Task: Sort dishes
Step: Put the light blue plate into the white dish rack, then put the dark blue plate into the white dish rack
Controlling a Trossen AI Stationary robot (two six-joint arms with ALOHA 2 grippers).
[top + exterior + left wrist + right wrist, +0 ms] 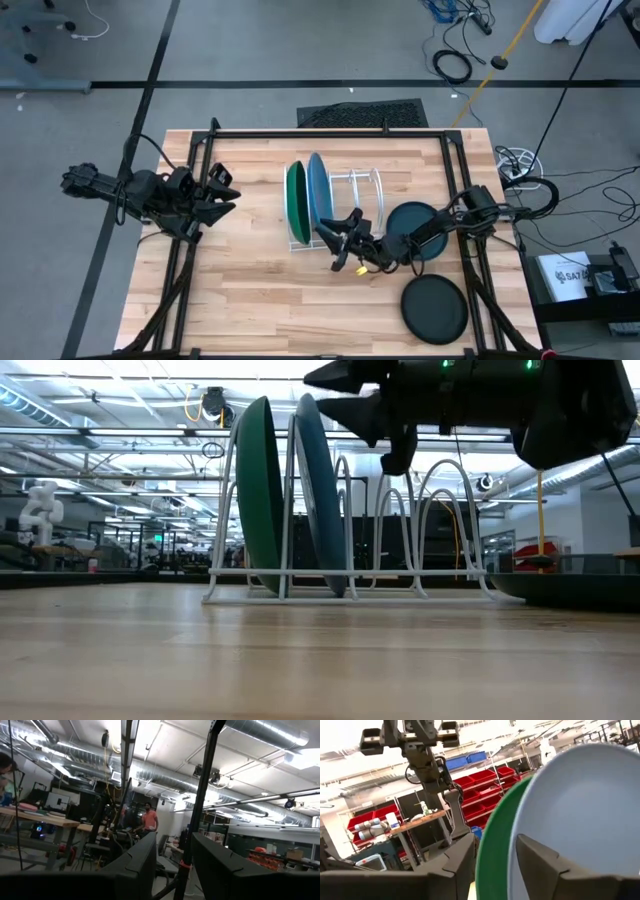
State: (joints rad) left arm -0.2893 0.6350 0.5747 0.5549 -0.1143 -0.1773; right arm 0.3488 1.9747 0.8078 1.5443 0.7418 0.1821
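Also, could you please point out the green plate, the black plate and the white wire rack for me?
green plate [295,201]: high view, on its upright face in the rack.
black plate [435,309]: high view, centre of its flat top, lying on the table.
white wire rack [448,520]: low view, on an empty wire loop.

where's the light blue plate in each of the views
High view: the light blue plate stands on edge in the white wire rack, mid-table, just right of the green plate.
Low view: upright at centre, right of the green plate.
Left wrist view: not in it.
Right wrist view: its pale face fills the right side.
Shared landmark: the green plate right beside it.
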